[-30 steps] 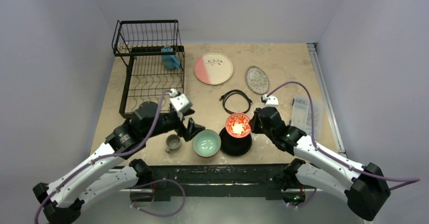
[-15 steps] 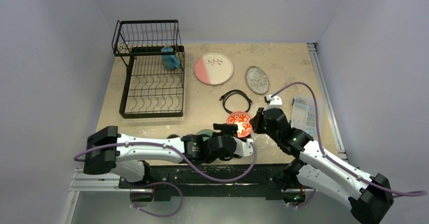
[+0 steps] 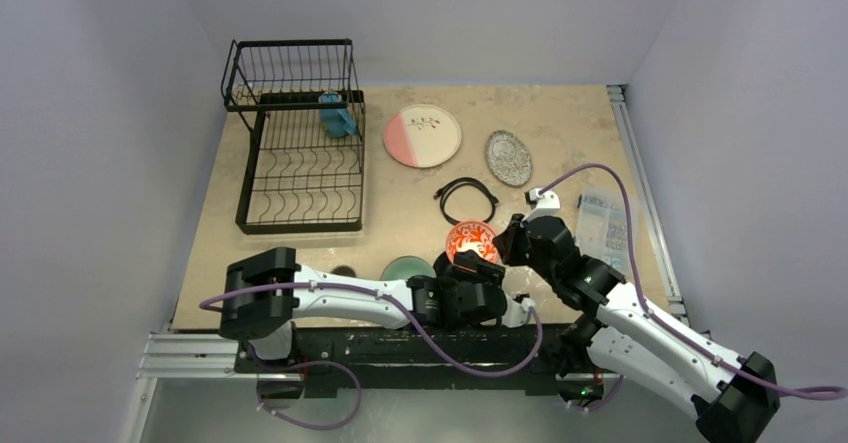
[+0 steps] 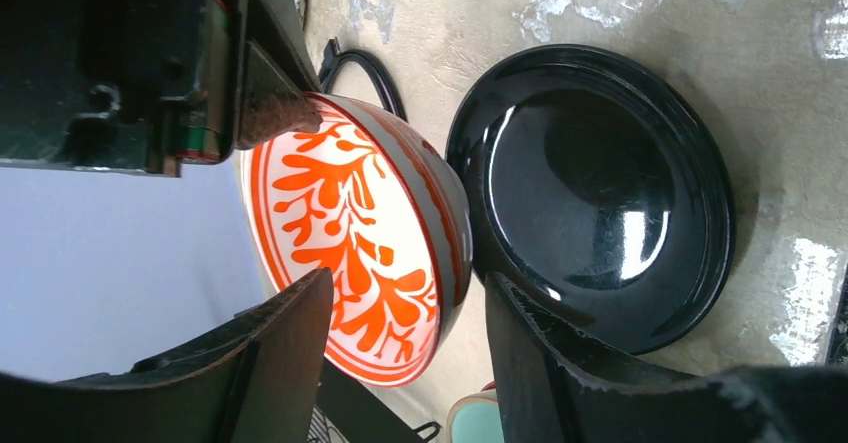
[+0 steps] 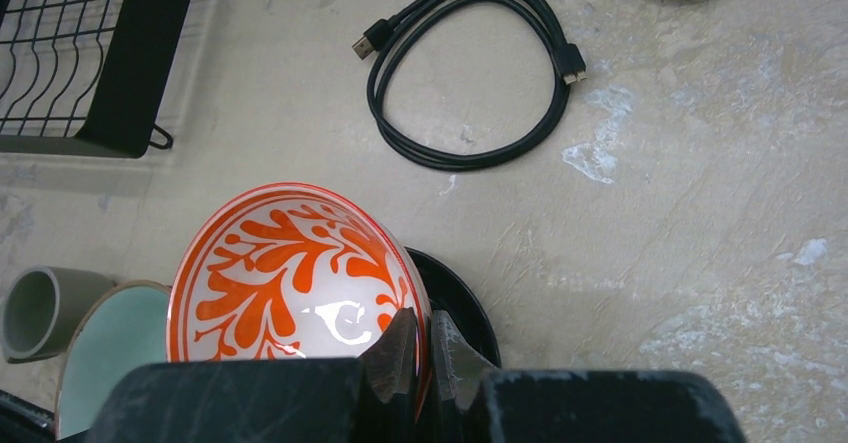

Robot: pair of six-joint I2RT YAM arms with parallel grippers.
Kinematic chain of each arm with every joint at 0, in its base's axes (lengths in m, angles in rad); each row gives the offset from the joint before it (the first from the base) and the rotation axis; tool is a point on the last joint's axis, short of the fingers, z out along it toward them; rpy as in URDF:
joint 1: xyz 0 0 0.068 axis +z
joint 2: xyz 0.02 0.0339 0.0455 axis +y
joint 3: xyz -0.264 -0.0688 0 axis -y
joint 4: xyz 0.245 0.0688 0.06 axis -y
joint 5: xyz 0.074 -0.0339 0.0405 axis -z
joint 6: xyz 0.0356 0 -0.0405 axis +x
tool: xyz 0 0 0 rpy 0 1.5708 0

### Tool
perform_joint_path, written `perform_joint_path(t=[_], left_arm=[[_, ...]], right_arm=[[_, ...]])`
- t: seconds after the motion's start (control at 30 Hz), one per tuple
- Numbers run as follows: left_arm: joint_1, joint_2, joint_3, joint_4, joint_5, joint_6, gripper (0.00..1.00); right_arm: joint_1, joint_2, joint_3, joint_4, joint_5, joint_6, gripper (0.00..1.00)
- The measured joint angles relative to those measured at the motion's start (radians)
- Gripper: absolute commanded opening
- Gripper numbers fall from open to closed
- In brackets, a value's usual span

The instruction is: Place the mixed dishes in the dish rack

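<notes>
My right gripper [image 5: 421, 348] is shut on the rim of the red-patterned bowl [image 5: 290, 273] and holds it tilted just above the black plate [image 4: 600, 193]. In the top view the bowl [image 3: 472, 242] hangs at the right gripper [image 3: 497, 249]. My left gripper [image 4: 410, 363] is open, and its fingers [image 4: 285, 348] straddle the bowl's [image 4: 350, 233] lower rim without touching it. The mint-green bowl [image 5: 110, 348] and the small grey cup [image 5: 40, 308] sit left of the plate. The pink-and-white plate [image 3: 422, 135] and the speckled plate [image 3: 508, 157] lie at the back. The blue-handled mug [image 3: 337, 115] is in the dish rack [image 3: 295, 173].
A black coiled cable [image 3: 467, 199] lies behind the bowl. A clear plastic box [image 3: 603, 218] sits at the right edge. My left arm [image 3: 350, 298] stretches along the table's front edge and covers most of the mint bowl and cup in the top view.
My left arm swung from near the rack across the front to the right, and its open gripper came to the bowl's rim. My right gripper held the bowl almost still above the black plate.
</notes>
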Motion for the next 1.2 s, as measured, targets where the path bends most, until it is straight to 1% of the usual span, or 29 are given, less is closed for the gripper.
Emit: perform_joint_path(t=[0.07, 0.13, 0.33, 0.4, 0.5, 0.57, 0.63, 0.67, 0.73, 0.77, 0.8, 0.83, 0.87, 0.9, 0.97, 1.0, 1.13, 1.2], left_arm=[[0.001, 0.003, 0.011, -0.003, 0.000, 0.003, 0.49], [0.001, 0.009, 0.022, -0.003, 0.000, 0.009, 0.46], [0.003, 0.054, 0.040, -0.013, 0.007, 0.018, 0.47], [0.008, 0.065, 0.041, -0.026, 0.012, 0.017, 0.45], [0.016, 0.068, 0.041, -0.045, 0.023, 0.016, 0.35], [0.023, 0.070, 0.047, -0.059, 0.030, 0.010, 0.26], [0.029, 0.075, 0.063, -0.074, 0.031, 0.002, 0.11], [0.034, 0.078, 0.071, -0.077, 0.031, -0.005, 0.06], [0.042, 0.080, 0.079, -0.098, 0.042, -0.022, 0.02], [0.045, 0.082, 0.079, -0.103, 0.044, -0.023, 0.00], [0.046, 0.081, 0.079, -0.103, 0.045, -0.028, 0.00], [0.045, 0.080, 0.079, -0.101, 0.046, -0.032, 0.00], [0.046, 0.078, 0.079, -0.100, 0.051, -0.038, 0.00], [0.046, 0.075, 0.077, -0.101, 0.060, -0.045, 0.00], [0.047, 0.060, 0.065, -0.101, 0.077, -0.063, 0.00], [0.049, 0.043, 0.053, -0.103, 0.090, -0.073, 0.00], [0.085, -0.077, 0.000, -0.120, 0.149, -0.154, 0.00], [0.127, -0.178, -0.041, -0.113, 0.192, -0.209, 0.00]], right_arm=[[0.000, -0.002, 0.000, -0.003, 0.000, 0.000, 0.00], [0.000, -0.006, 0.000, -0.005, 0.000, -0.001, 0.00], [0.000, -0.013, 0.011, -0.010, -0.003, -0.001, 0.00], [0.000, -0.013, 0.016, -0.010, -0.005, 0.000, 0.00], [0.000, -0.018, 0.021, -0.013, -0.011, 0.000, 0.00], [0.000, -0.022, 0.023, -0.015, -0.022, 0.001, 0.00], [0.000, -0.025, 0.026, -0.022, -0.029, 0.000, 0.00], [0.000, -0.025, 0.027, -0.024, -0.030, 0.000, 0.00], [0.000, -0.028, 0.032, -0.029, -0.038, 0.000, 0.00], [0.000, -0.030, 0.038, -0.030, -0.036, -0.004, 0.09], [0.000, -0.030, 0.039, -0.031, -0.037, -0.004, 0.31], [0.000, -0.030, 0.040, -0.035, -0.036, -0.005, 0.50], [0.000, -0.030, 0.040, -0.037, -0.039, 0.002, 0.67], [0.000, -0.030, 0.043, -0.037, -0.046, 0.005, 0.79], [0.000, -0.030, 0.056, -0.036, -0.053, -0.003, 0.96], [0.000, -0.030, 0.065, -0.036, -0.056, -0.006, 0.99], [0.000, -0.032, 0.109, -0.039, -0.052, -0.023, 0.99], [0.000, -0.043, 0.134, -0.045, -0.043, -0.029, 0.99]])
